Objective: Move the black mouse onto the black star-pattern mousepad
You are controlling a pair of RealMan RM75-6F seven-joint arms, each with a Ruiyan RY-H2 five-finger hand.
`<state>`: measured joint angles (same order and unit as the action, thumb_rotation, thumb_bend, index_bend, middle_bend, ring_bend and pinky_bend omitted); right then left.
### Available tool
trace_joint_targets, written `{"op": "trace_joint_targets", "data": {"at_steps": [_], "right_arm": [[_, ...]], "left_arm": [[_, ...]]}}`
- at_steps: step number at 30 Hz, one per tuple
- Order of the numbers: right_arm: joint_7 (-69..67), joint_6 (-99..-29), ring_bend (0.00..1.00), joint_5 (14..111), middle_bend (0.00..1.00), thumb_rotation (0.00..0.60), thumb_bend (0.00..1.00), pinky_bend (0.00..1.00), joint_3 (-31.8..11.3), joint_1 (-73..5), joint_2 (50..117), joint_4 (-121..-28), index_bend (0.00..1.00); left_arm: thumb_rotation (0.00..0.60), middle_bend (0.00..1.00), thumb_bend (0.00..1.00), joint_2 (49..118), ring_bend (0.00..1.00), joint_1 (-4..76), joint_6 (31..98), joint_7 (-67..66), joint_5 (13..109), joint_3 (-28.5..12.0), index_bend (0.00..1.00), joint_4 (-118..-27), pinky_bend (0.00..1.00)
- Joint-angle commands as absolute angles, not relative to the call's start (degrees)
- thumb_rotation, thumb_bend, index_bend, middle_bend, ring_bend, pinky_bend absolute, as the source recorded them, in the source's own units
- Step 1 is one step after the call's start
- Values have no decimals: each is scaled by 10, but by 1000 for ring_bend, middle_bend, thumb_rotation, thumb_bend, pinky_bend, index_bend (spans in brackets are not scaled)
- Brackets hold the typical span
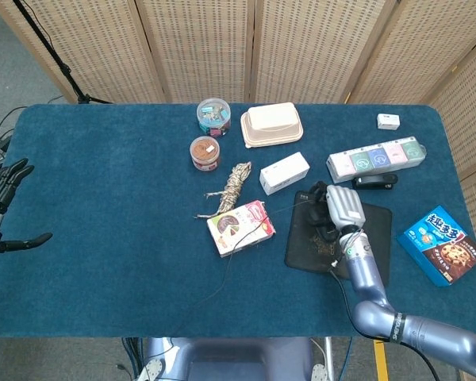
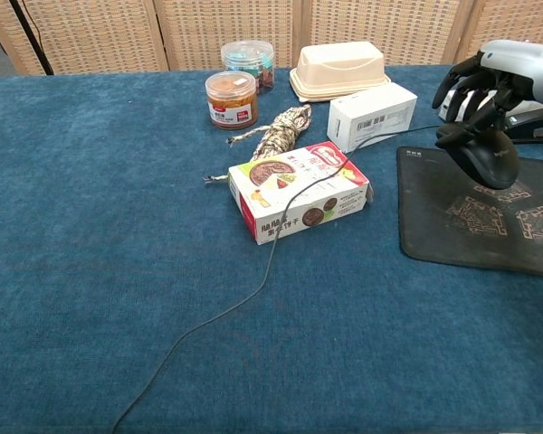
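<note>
The right hand [image 2: 493, 81] is gripping the black mouse [image 2: 485, 155] from above, fingers curled round it, carrying it over the far-left part of the star-pattern mousepad [image 2: 489, 226], likely for set-down. It is hard to tell whether the mouse is touching the pad or hanging just above. The mouse cable [image 2: 281, 235] is draping across the snack box [image 2: 299, 192] because it is trailing behind the mouse. The left hand [image 1: 0, 202] is idling at the worktop's [image 1: 103, 198] edge, fingers spread, holding nothing, partly cut off. In the head view the right hand is mostly hiding the mouse.
</note>
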<state>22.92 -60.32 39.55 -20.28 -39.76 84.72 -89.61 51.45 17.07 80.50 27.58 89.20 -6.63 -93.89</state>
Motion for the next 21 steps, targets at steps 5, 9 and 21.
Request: {"op": "trace_joint_targets", "data": {"at_steps": [5,9,21], "right_arm": [[308,-680,420,263,458,600,349,615,-235,-426,884,-914,357],[307,-710,420,240,457,600,349,615,-242,-423,894,-918,356],[302,-760,420,275,455,600,362,614,-200,-396,943,-838,355]], "left_arm": [[600,0,48,511,0,169,807,284,892,-65,0,-938,0],[600,0,47,509,0,167,810,287,894,-65,0,-937,0],[600,0,48,506,0,162,822,289,900,-63,0,-941,0]]}}
